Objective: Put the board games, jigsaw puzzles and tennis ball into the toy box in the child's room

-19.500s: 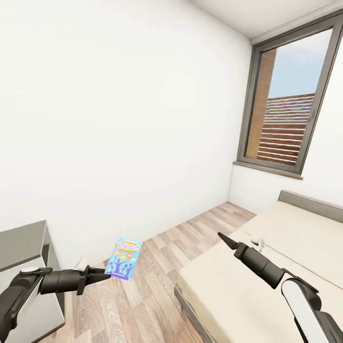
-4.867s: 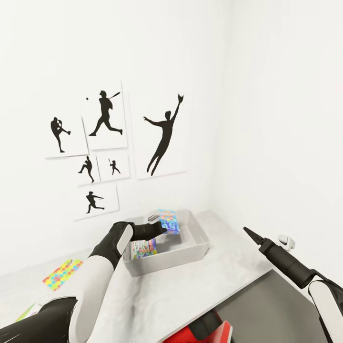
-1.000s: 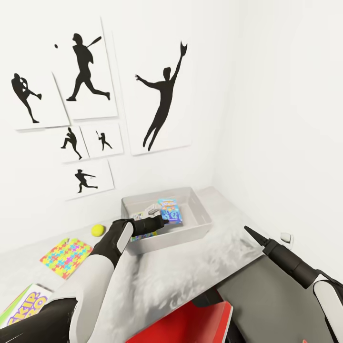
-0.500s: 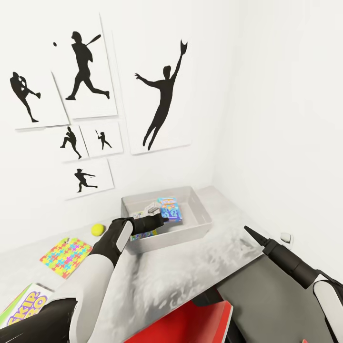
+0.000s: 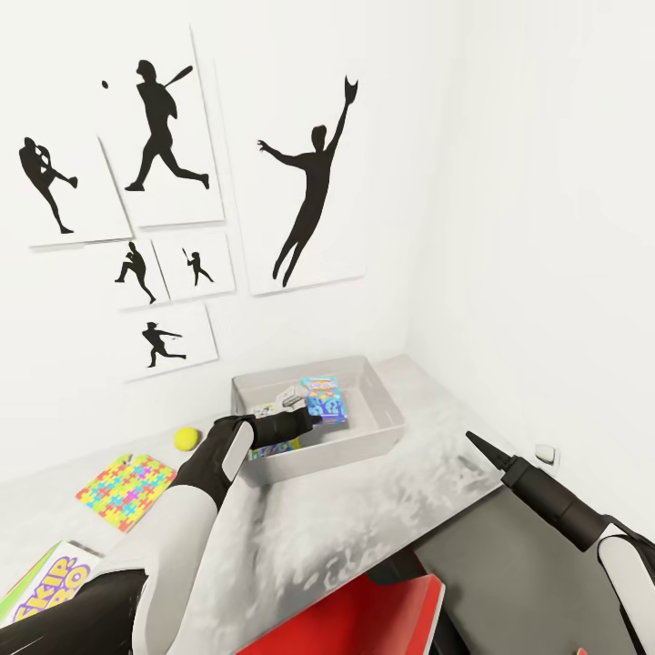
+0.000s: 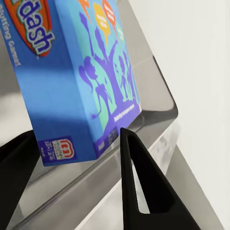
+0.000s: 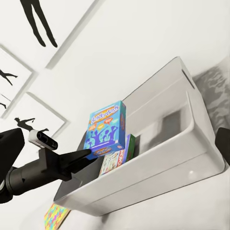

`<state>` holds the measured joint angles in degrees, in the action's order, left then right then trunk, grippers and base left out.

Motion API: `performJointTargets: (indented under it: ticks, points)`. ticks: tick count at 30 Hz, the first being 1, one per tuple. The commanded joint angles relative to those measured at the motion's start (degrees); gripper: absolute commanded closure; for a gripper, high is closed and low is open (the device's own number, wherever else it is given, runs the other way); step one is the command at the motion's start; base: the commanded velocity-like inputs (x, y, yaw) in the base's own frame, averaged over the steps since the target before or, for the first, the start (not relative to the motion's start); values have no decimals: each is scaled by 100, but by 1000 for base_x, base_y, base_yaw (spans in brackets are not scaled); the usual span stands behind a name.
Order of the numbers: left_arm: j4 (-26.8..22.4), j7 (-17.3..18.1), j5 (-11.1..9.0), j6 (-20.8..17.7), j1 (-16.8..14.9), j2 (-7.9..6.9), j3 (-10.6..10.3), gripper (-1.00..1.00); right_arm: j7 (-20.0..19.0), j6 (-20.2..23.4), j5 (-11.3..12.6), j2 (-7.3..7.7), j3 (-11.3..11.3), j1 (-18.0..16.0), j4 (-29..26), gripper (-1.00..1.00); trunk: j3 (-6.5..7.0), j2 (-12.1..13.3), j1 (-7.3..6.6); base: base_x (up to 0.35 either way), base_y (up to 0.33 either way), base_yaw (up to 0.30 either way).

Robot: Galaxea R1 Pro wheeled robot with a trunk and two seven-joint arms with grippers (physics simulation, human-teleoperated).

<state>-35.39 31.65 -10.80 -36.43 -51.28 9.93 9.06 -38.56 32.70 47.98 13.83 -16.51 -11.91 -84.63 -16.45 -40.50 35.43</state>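
1. White-walled corner with black sports-silhouette wall pictures [image 5: 314, 186]; pale speckled table [image 5: 364, 509] runs beneath them, with a dark grey section at the near right.
2. Toy box [image 5: 387, 428] sits on the table against the wall. Inside, the white-green board game [image 7: 113, 162] lies at the bottom.
3. Left gripper [image 5: 309, 420] reaches over the box's near rim, jaws clamped on the lower edge of the large blue board game [image 5: 325, 400], which is held upright and tilted within the box opening.
4. Step in hand, as I judge it: placing this game. The next move calls for lowering it a little, parting the jaws, then drawing the arm clear of the rim.
5. Still outside on the table: tennis ball [image 5: 186, 439], one jigsaw puzzle [image 5: 127, 479], and a printed box [image 5: 50, 580] at the near left edge.
6. Right gripper [image 5: 473, 440] hangs well apart over the table's right side; its tips read as wide open, holding nothing.
7. Left wrist view gives the purple silhouettes and the fingers [image 6: 139, 182] flanking the game's corner. Right wrist view gives the stack inside the box, which the head view half hides.
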Motion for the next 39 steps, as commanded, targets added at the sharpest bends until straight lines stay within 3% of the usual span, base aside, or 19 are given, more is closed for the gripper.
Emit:
performJointTargets:
  ticks: [1,6,7,39]
  points:
    - [-1,17,-9,-40,-5,7,35,100,-2,43,36,-1,-4,-4,0,-100,-8,-7,1,0,0,0]
    - [-1,15,-9,-40,-5,7,34,100,-2,43,36,-3,-6,-4,0,-100,-8,-7,1,0,0,0]
    - [-2,16,-9,-40,-6,7,34,-100,-1,43,36,-3,-6,-4,0,-100,-8,-7,1,0,0,0]
    - [-219,60,-2,-247,-5,7,26,-100,-2,35,28,-3,-7,-4,5,-100,-8,-7,1,0,0,0]
